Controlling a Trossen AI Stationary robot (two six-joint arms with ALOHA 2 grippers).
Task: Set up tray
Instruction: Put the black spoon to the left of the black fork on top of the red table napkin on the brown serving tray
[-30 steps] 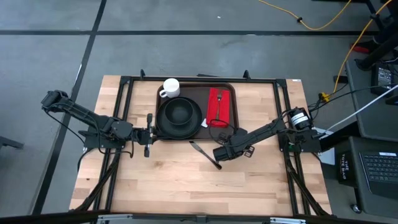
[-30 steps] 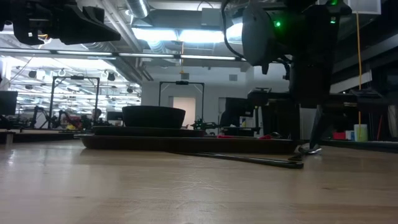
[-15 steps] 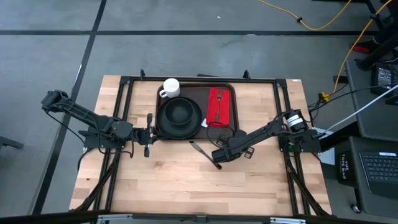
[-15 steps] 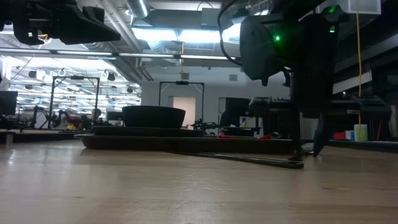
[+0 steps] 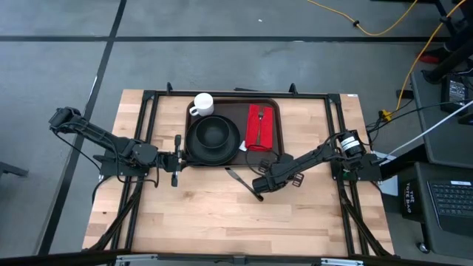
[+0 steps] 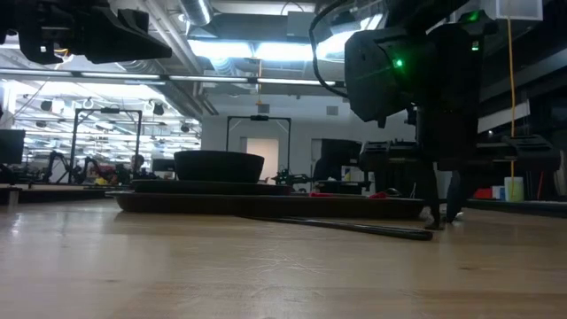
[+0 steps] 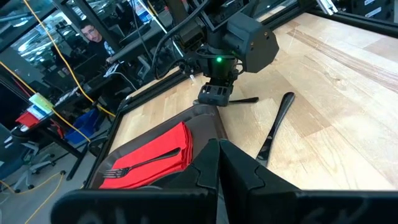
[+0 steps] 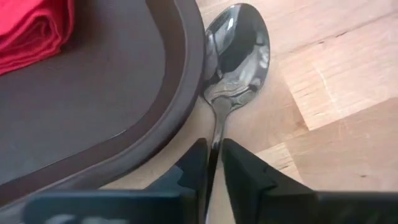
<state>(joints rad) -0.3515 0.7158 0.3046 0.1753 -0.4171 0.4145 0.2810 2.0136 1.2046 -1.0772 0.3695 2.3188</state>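
The right gripper (image 5: 258,185) sits low on the table (image 5: 222,214), its fingers (image 8: 239,171) closing around the handle of a spoon (image 8: 233,56) whose bowl lies just ahead of it, beside the rim of the tray (image 5: 233,161). The tray, just beyond the gripper, carries a black plate (image 5: 213,137), a white mug (image 5: 202,104) and a red napkin (image 5: 260,125) with a fork (image 7: 140,163). The left gripper (image 5: 177,159) waits clenched and empty at the tray's opposite edge.

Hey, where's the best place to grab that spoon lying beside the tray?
Take the spoon by its thin handle, from straight above: it lies flat on the table, and its bowl sits close beside the tray rim.
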